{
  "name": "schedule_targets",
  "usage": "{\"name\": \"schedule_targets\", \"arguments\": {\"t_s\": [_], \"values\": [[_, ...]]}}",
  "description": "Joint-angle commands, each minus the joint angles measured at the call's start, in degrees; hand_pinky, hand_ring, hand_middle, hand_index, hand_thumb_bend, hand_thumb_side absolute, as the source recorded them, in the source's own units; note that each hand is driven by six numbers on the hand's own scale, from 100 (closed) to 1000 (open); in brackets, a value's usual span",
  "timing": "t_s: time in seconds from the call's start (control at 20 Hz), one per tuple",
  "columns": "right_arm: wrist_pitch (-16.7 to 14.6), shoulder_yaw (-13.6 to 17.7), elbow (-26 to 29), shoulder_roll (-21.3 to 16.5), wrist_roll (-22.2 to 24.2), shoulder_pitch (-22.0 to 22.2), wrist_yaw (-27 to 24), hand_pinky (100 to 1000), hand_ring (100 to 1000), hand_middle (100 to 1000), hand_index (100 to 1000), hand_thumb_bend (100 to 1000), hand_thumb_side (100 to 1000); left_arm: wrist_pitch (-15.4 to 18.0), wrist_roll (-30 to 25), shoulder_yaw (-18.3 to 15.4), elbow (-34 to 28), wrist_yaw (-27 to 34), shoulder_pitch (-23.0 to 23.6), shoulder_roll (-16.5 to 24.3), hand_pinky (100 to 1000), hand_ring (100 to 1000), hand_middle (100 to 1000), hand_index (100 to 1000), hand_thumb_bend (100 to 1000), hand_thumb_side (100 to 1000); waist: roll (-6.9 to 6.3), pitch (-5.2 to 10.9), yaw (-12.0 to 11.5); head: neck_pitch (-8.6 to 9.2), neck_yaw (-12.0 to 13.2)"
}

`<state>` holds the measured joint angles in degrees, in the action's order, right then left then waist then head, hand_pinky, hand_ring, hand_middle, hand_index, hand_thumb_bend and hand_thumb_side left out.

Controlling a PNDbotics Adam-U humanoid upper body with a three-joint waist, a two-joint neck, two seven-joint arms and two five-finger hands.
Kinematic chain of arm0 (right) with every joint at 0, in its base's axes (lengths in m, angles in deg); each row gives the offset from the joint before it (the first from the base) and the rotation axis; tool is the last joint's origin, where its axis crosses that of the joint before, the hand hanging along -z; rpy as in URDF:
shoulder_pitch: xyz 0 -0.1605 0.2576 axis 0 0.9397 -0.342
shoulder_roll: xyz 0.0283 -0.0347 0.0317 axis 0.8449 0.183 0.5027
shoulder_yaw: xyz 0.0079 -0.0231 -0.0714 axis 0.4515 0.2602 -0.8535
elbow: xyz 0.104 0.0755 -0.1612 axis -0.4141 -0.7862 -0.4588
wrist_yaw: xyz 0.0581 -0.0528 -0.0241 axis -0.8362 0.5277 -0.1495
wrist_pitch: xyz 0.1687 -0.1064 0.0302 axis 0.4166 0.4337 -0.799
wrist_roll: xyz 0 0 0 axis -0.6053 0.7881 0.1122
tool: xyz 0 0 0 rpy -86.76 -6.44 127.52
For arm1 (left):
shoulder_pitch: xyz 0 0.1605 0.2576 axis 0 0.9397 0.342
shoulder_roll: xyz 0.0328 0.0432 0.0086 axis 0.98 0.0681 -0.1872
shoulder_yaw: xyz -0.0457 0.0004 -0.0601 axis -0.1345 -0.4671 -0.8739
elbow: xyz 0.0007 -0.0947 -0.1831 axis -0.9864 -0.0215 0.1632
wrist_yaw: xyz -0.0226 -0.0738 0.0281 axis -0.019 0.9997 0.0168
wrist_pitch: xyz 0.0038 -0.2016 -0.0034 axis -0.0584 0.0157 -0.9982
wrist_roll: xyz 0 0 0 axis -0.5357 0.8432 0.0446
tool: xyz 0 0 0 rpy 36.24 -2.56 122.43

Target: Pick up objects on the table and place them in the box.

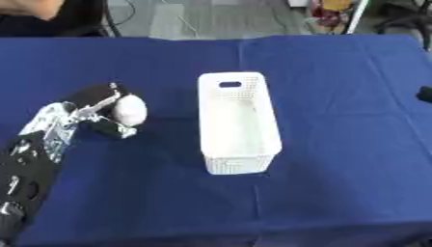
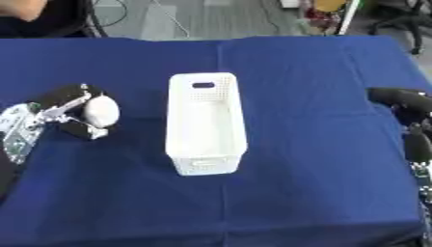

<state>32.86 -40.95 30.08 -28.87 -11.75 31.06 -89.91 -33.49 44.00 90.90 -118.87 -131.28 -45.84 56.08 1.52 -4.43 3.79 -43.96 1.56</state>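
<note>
A white rounded object (image 1: pixel 130 109) sits in my left hand (image 1: pixel 91 112), whose black fingers and thumb curl round it, left of the box and over the blue table. The white perforated box (image 1: pixel 238 120) stands in the middle of the table, long side running away from me, and nothing shows inside it. My right hand (image 2: pixel 403 107) shows at the right edge of the right eye view, black fingers relaxed and holding nothing.
A blue cloth covers the table (image 1: pixel 337 96). Beyond its far edge lie a grey floor, cables and chair legs. A person's arm shows at the top left corner, away from the objects.
</note>
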Motion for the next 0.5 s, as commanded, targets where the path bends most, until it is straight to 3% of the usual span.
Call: {"name": "schedule_targets", "arguments": {"t_s": [0.05, 0.3, 0.5], "values": [[0.08, 0.36, 0.97, -1.04, -0.14, 0.08, 0.22, 859, 847, 765, 868, 100, 669, -2.02, -1.72, -1.86, -10.44, 9.67, -0.49, 3.78, 100, 186, 523, 685, 100, 264, -0.21, 0.63, -0.08, 0.57, 0.02], [0.16, 0.35, 0.97, -1.05, -0.18, 0.17, 0.31, 859, 847, 765, 868, 100, 669, -7.46, -2.99, -3.87, -23.49, 21.77, 0.14, 7.24, 100, 186, 523, 682, 100, 244, -0.35, 0.74, -0.21, 0.62, -0.13], [0.14, 0.4, 0.97, -1.07, -0.26, 0.17, 0.32, 859, 847, 765, 868, 100, 669, -10.71, -3.82, -4.32, -29.61, 26.24, 0.78, 8.13, 100, 186, 523, 682, 100, 245, -0.34, 0.79, -0.23, 0.8, -0.22]]}}
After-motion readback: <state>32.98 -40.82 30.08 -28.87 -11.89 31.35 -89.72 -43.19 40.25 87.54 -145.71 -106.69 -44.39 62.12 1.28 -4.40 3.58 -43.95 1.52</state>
